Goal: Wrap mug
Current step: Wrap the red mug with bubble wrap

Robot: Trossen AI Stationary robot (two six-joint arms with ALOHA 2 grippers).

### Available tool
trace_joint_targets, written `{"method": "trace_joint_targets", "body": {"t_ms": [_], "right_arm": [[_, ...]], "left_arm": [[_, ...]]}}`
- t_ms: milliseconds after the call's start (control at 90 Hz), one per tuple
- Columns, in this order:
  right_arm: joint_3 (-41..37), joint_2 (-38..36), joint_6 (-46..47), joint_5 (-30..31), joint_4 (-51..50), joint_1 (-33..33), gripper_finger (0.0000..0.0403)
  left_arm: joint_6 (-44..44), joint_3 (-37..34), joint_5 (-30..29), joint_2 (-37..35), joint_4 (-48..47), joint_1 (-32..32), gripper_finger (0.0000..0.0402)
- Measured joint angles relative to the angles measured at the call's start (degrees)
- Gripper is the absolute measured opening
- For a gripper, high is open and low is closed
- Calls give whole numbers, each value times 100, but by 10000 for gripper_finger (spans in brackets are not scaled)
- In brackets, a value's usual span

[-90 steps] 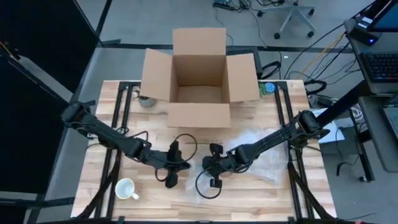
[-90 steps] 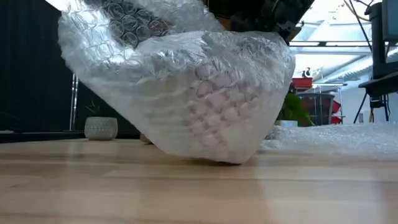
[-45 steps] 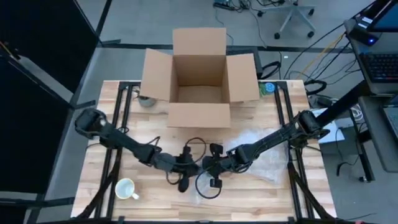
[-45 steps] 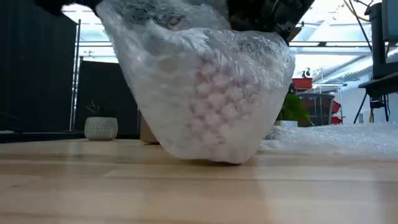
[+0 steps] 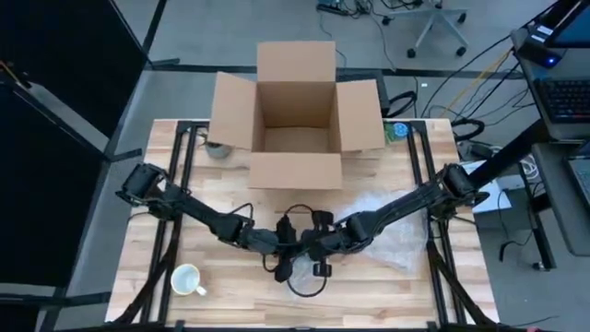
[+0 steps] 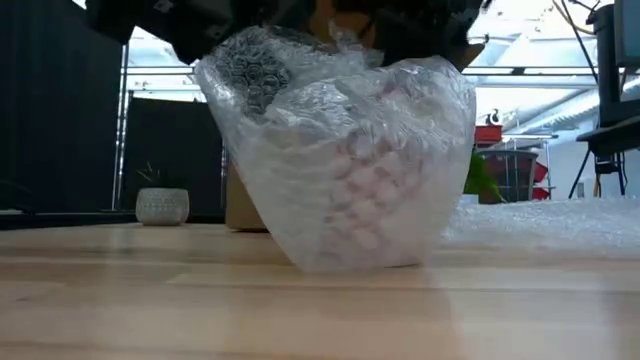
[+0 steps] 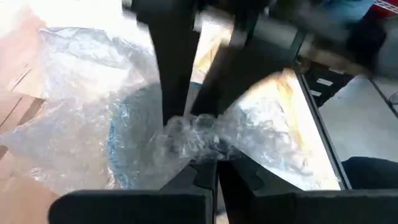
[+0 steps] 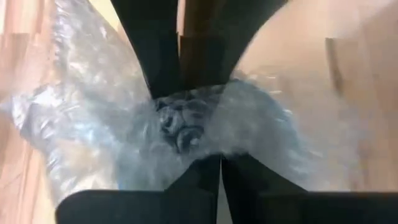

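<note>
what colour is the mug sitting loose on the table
White or cream mug, best seen in the high view.

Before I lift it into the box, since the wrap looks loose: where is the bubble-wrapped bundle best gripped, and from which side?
Probably at the gathered top of the bubble-wrapped bundle, coming from above. The wrap bunches into a twisted neck there, where the left gripper and right gripper pinch it, while the rounded lower body rests on the table and offers no firm edge.

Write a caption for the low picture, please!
Bubble-wrapped bundle sits on the wooden table, a small pot far behind.
</note>
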Motion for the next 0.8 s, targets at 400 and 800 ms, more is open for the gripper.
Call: {"method": "trace_joint_targets", "body": {"t_ms": [400, 800], "right_arm": [[1019, -9, -135, 115, -566, 216, 0], [-556, -75, 322, 18, 681, 23, 0]], "left_arm": [[15, -22, -13, -25, -4, 0, 0], [10, -48, 4, -23, 119, 4, 0]]}}
